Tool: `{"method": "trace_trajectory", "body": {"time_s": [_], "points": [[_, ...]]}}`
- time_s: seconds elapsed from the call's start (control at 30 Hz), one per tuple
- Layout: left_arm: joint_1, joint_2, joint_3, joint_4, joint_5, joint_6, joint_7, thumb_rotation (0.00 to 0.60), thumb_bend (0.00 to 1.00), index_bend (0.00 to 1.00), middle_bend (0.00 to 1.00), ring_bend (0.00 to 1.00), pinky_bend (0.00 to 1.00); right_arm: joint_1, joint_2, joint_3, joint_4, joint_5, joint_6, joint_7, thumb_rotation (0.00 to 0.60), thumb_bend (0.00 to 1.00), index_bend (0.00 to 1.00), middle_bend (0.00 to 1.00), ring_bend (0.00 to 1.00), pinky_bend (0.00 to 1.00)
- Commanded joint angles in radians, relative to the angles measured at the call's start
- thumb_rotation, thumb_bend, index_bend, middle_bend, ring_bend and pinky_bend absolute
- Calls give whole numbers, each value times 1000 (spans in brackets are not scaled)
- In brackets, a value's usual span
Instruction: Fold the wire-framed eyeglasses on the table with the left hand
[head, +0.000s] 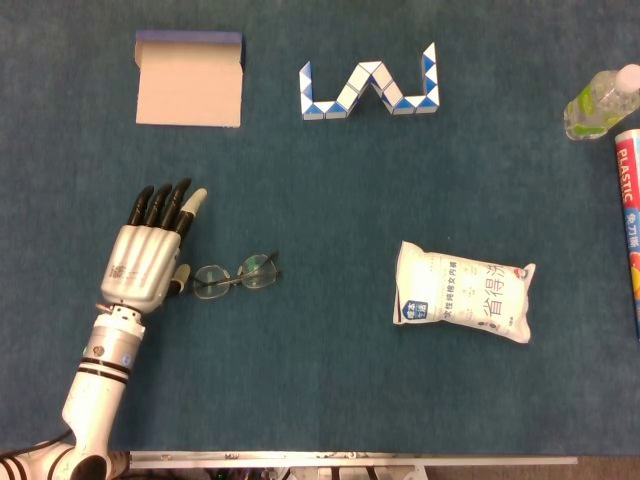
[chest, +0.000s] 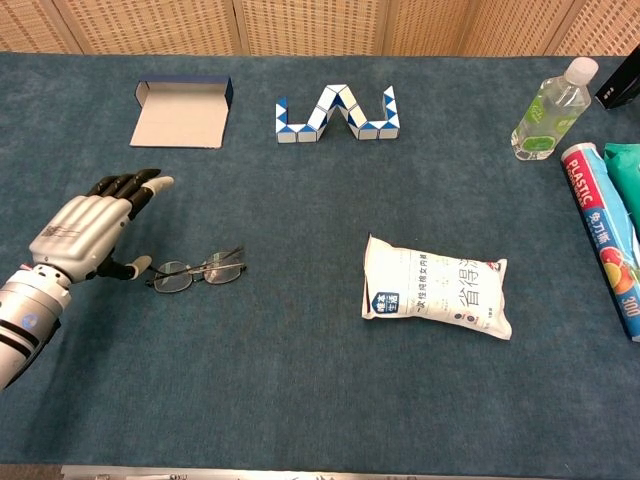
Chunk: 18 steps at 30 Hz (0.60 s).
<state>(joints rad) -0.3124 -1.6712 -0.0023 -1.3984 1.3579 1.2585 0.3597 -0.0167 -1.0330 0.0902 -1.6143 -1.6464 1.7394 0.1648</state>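
Observation:
The wire-framed eyeglasses (head: 235, 276) (chest: 197, 273) lie on the blue table cloth, left of centre, lenses side by side. My left hand (head: 148, 254) (chest: 90, 227) hovers flat just to their left, fingers stretched out and close together, holding nothing. Its thumb tip sits close to the left end of the frame; I cannot tell whether it touches. The right hand appears in neither view.
An open cardboard box (head: 189, 79) lies at the back left, a blue-and-white snake puzzle (head: 371, 87) behind the centre. A white packet (head: 462, 303) rests to the right. A water bottle (head: 601, 102) and a plastic-wrap roll (head: 629, 215) stand along the right edge.

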Motion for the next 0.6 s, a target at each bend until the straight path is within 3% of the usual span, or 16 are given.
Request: {"method": "trace_trajectory", "body": {"time_s": [0.03, 0.33, 0.6], "points": [[3, 0, 1, 2, 0, 0, 0, 600, 285, 19, 0, 0, 0, 0, 0, 0, 0, -1, 1, 1, 600, 228, 451, 439, 278, 271], [22, 38, 7, -20, 35, 36, -33, 600, 284, 18, 0, 0, 0, -1, 1, -2, -1, -3, 2, 2, 600, 228, 451, 439, 278, 271], [7, 209, 36, -141, 171, 89, 9, 600, 284, 0, 0, 0, 0, -2, -5, -4, -1, -5, 2, -14, 600, 228, 451, 439, 278, 271]]}}
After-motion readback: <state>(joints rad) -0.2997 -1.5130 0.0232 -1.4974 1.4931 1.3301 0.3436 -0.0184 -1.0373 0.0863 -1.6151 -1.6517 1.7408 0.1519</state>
